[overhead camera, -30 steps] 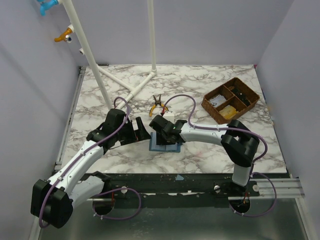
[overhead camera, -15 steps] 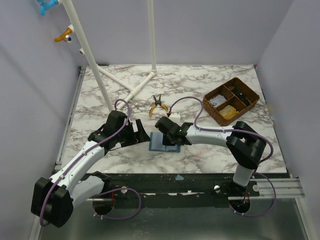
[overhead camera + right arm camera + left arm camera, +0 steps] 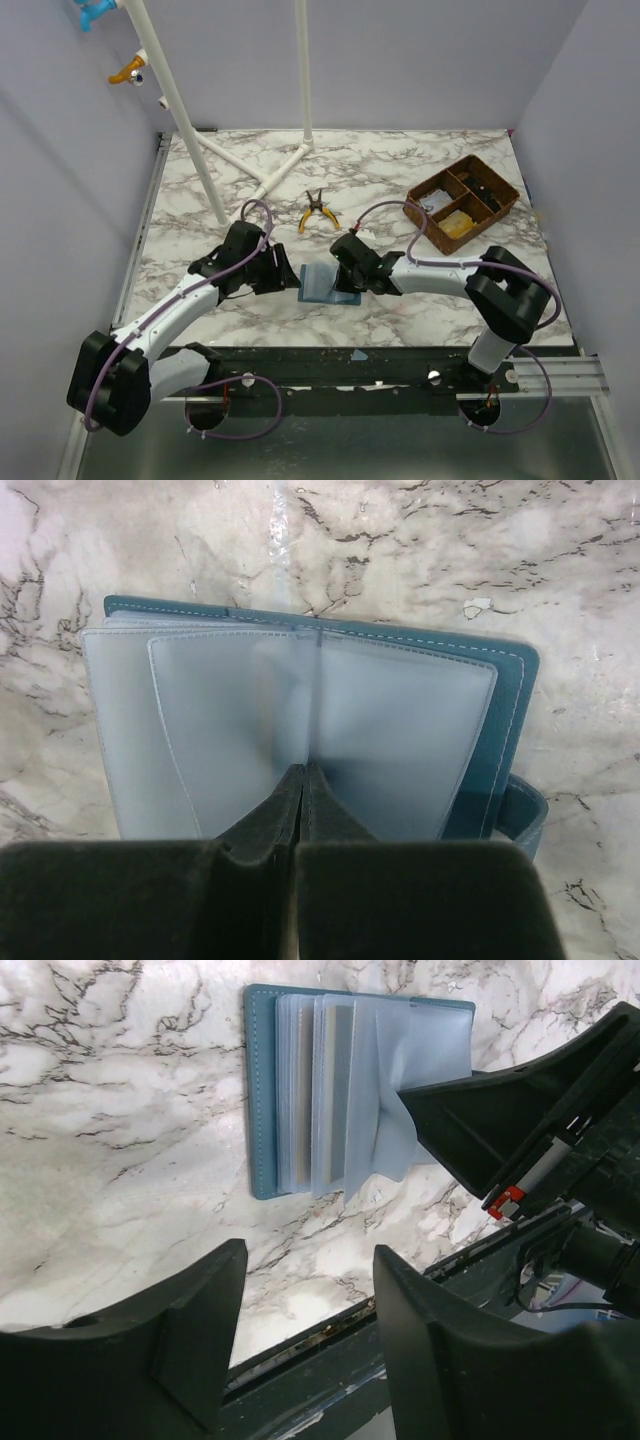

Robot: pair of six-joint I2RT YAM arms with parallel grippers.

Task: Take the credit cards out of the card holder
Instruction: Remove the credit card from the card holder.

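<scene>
The blue card holder (image 3: 318, 285) lies open on the marble table, with its pale see-through sleeves fanned out. In the left wrist view the holder (image 3: 262, 1090) shows pale cards inside the sleeves (image 3: 335, 1090). My right gripper (image 3: 347, 277) is shut on the edge of one clear sleeve (image 3: 400, 730); its tips (image 3: 303, 772) meet at the sleeve's fold. My left gripper (image 3: 291, 273) is open and empty, just left of the holder; its jaws (image 3: 308, 1255) stand apart above the table.
Yellow-handled pliers (image 3: 316, 211) lie behind the holder. A brown compartment tray (image 3: 461, 199) with small items stands at the back right. A white pipe frame (image 3: 255, 183) rises at the back left. The table's dark front edge (image 3: 350, 355) is close by.
My right gripper has shifted slightly right and closed on a sleeve. My left gripper has moved closer to the holder's left side.
</scene>
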